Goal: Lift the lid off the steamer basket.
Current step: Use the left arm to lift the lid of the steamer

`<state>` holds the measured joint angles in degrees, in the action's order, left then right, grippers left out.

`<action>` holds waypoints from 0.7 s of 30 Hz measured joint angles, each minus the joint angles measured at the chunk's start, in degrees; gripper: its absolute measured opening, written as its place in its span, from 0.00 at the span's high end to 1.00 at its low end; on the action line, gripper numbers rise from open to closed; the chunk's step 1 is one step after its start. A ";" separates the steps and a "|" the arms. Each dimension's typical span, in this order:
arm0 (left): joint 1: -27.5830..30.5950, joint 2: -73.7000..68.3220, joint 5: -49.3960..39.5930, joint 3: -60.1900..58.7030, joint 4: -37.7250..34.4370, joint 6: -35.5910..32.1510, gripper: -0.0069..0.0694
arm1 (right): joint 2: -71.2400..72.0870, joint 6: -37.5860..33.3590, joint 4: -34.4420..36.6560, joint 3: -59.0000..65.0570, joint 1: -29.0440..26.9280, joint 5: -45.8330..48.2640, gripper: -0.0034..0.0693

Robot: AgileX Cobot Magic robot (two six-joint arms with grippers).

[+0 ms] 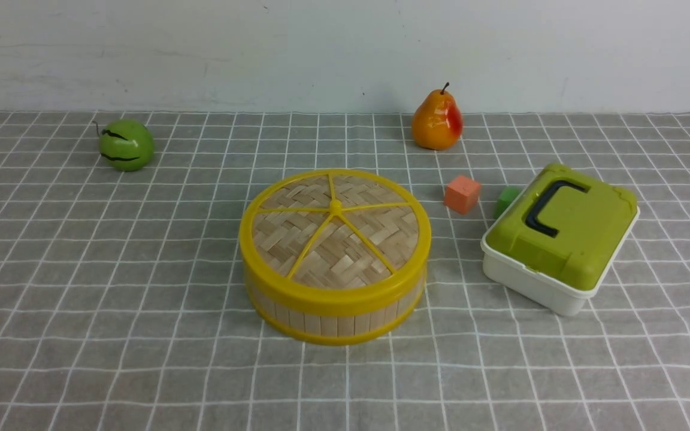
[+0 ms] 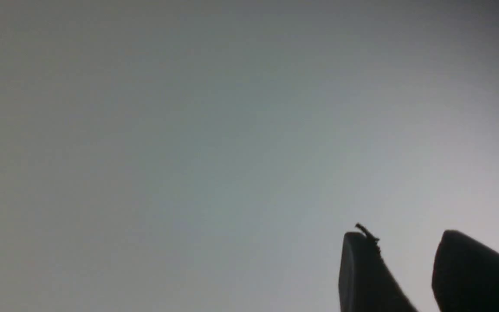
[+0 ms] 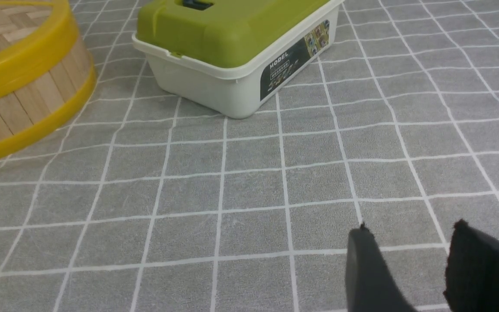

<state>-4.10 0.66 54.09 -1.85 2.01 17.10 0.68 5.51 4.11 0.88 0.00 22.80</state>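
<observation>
The steamer basket stands at the middle of the checked cloth, with pale slat walls and yellow rims. Its lid, woven bamboo with yellow spokes and a central knob, sits flat on top. Neither arm shows in the front view. In the right wrist view the basket lies far off from my right gripper, which is open over bare cloth with nothing between its fingers. My left gripper is open too, its dark fingers apart against a plain grey blank surface, holding nothing.
A white box with a green lid and black handle sits right of the basket. Behind it lie an orange cube and a green cube. A pear stands at the back, a green ball at the back left.
</observation>
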 joint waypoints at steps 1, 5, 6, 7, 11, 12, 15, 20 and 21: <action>0.00 0.06 2.24 0.00 0.00 1.85 0.60 | 0.00 0.00 0.00 0.00 0.00 0.00 0.62; 0.00 0.06 0.94 2.98 -1.11 6.81 0.60 | 0.00 0.00 0.00 0.00 0.00 0.00 0.62; 0.00 0.06 -4.62 6.47 -2.01 7.04 0.60 | 0.00 0.00 0.00 0.00 0.00 0.00 0.62; 0.00 -0.21 -10.44 9.44 -2.01 7.04 0.60 | 0.00 0.00 0.00 0.00 0.00 0.00 0.62; 0.00 -8.21 -36.63 28.60 -1.24 4.88 0.60 | 0.00 0.00 0.00 0.00 0.00 0.00 0.62; 0.00 -10.91 -40.26 32.26 -0.81 4.46 0.60 | 0.00 0.00 0.00 0.00 0.00 0.00 0.62; 0.00 -21.56 -54.09 43.16 0.82 2.74 0.60 | 0.00 0.00 0.00 0.00 0.00 0.00 0.62; 0.00 -34.39 -60.25 50.36 1.03 2.64 0.60 | 0.00 0.00 0.00 0.00 0.00 0.00 0.62; 0.00 -36.53 -59.79 50.80 1.03 2.70 0.60 | 0.00 0.00 0.00 0.00 0.00 0.00 0.62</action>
<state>-4.10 -35.87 -5.70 48.95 3.04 19.80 0.68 5.51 4.11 0.88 0.00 22.80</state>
